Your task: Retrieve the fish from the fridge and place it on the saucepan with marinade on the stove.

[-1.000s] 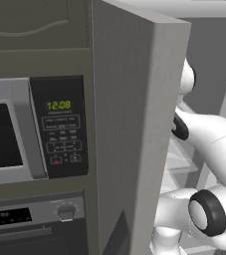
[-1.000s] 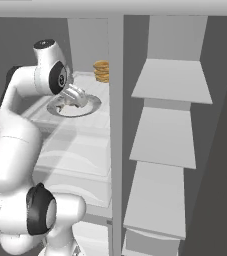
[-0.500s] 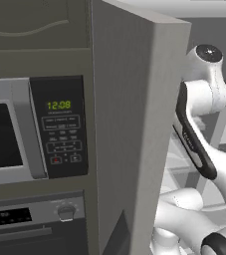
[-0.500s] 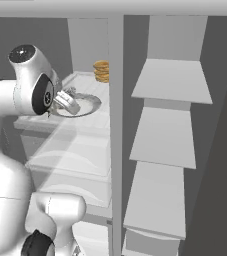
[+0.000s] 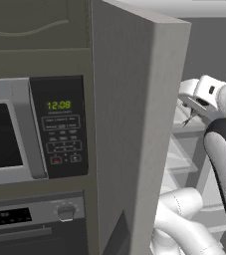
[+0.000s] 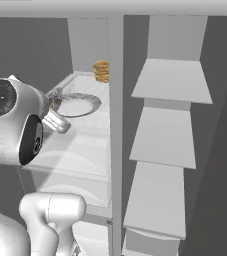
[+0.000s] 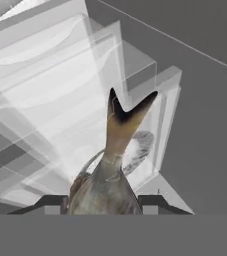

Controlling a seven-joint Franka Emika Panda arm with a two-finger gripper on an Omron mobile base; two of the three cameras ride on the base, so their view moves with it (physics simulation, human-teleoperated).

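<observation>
Beside the fridge (image 5: pixel 134 124), a microwave (image 5: pixel 35 129) clock reads 12:08, while the claw (image 7: pixel 102 202) grips the fish (image 7: pixel 112 170).

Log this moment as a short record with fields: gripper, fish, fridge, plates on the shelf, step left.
gripper: shut on the fish, in front of the fridge shelves
fish: held between the fingers, forked tail pointing away from the hand
fridge: open, white shelves showing
plates on the shelf: grey plate, bare; tan stacked rounds behind it
step left: carry the fish to the saucepan on the stove
</observation>
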